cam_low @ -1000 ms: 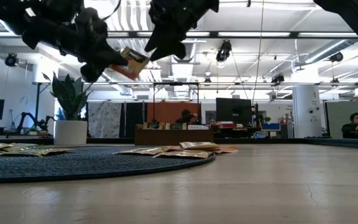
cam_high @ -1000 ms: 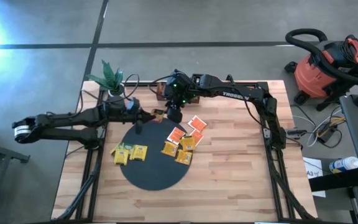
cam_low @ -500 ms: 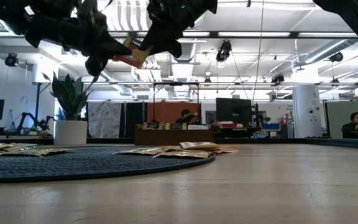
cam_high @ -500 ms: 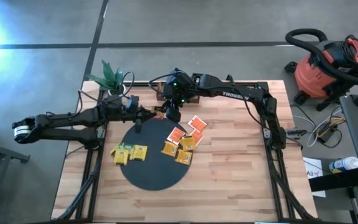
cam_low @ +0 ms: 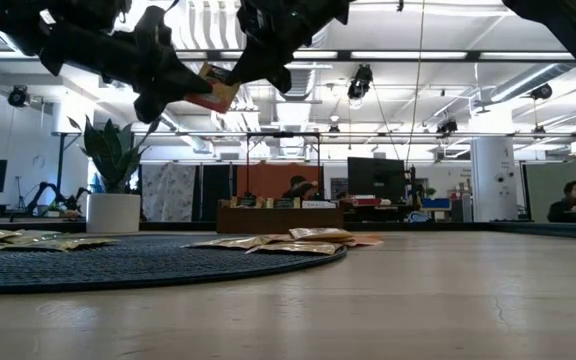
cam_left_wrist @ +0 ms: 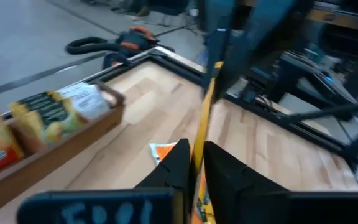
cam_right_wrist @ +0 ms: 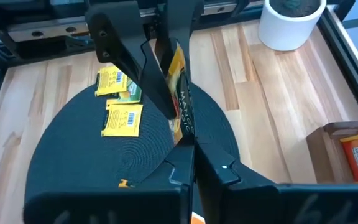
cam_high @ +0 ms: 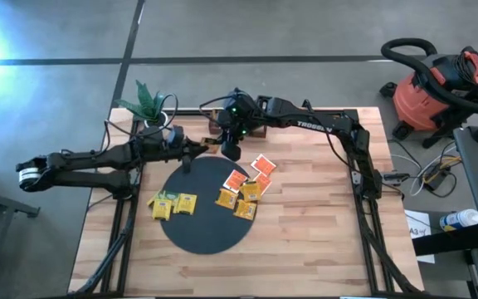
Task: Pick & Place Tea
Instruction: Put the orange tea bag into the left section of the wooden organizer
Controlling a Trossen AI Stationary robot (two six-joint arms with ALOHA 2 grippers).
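Packet (cam_right_wrist: 180,93) pinched by both pincers, midair

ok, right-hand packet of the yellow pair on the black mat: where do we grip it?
Probably from straight above: the yellow packet lies flat on the black mat, so no face is open to a sideways approach. Pinch across the two edges not facing its neighbour packet, which lies close beside it.
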